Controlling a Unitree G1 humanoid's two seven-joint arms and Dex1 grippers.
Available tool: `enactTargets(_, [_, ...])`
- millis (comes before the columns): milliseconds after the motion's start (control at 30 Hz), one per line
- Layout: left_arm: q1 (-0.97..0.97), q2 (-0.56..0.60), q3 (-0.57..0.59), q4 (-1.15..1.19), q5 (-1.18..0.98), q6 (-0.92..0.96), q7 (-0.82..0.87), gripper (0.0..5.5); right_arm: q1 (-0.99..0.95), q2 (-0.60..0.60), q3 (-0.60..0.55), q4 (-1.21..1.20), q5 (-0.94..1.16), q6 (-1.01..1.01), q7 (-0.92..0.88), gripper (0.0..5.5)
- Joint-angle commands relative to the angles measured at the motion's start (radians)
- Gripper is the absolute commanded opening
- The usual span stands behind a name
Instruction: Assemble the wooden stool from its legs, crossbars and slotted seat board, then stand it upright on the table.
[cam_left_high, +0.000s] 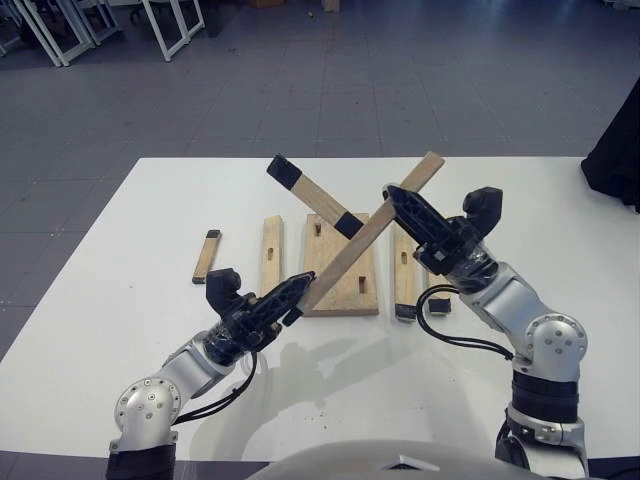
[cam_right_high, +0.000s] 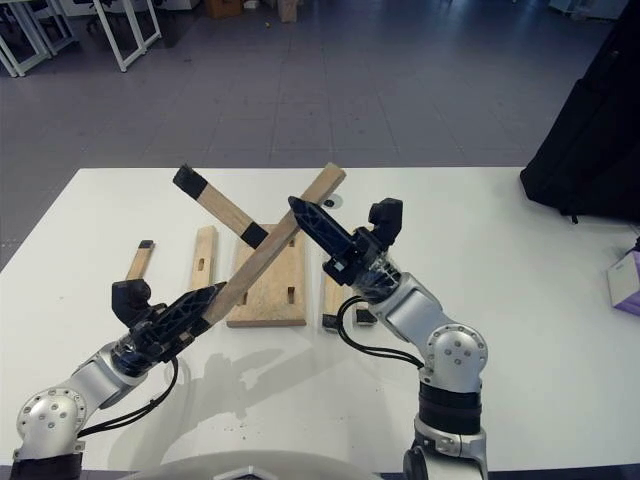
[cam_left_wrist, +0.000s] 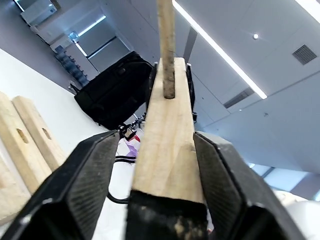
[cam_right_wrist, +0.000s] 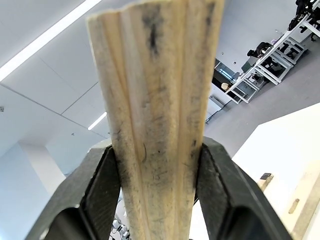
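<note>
Left claw (cam_left_high: 295, 296): pale leg (cam_left_high: 345, 253), black-banded crossbar (cam_left_high: 315, 197)

1. The long leg (cam_left_high: 348, 250) covers part of the seat board (cam_left_high: 345, 300).
2. The fingers (cam_left_high: 413, 217) of the right gripper (cam_left_high: 392, 196) hide the near end of the black-tipped leg (cam_left_high: 310, 193).
3. The left wrist view's edge cuts the long leg's lower end.

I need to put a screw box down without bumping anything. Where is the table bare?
Bare: the table right of the right gripper, the near strip between the arms, and the left side beyond the short bar. Crowded: the middle, where the seat board and loose legs lie under the long leg in the left gripper, crossed with the black-tipped bar.
</note>
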Motion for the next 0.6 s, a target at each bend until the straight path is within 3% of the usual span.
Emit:
enactTargets(33, [-0.022, 0.007, 0.016, 0.019, 0.003, 0.004, 0.032, 3.3, -0.062, -0.001, -0.028, -0.026, 0.033, -0.05, -0.014, 2.02])
enactTargets(67, [-0.025, 0.011, 0.02, 0.023, 0.012, 0.0, 0.036, 3.53, -0.079, 0.003, -0.042, -0.031, 0.005, -0.083, -0.02, 2.02])
enactTargets(233, [-0.102, 0.055, 0.011, 0.033, 0.112, 0.005, 0.147, 3.56, -0.207, -0.101, -0.107, -0.021, -0.282, -0.267, 0.014, 2.01])
enactTargets(367, [-0.223, 0.119, -0.163, 0.038, 0.505, -0.076, 0.265, 3.56, -0.212, -0.206, 0.013, -0.023, -0.558, -0.343, 0.148, 2.01])
enactTargets(533, [-0.376, 0.261, -0.388, 0.147, 0.869, -0.169, 0.155, 3.56, -0.201, -0.175, 0.06, 0.015, -0.655, -0.392, 0.209, 2.01])
enactTargets(600, [-0.421, 0.281, -0.437, 0.165, 0.918, -0.198, 0.064, 3.56, -0.205, -0.169, 0.065, 0.029, -0.677, -0.401, 0.223, 2.01])
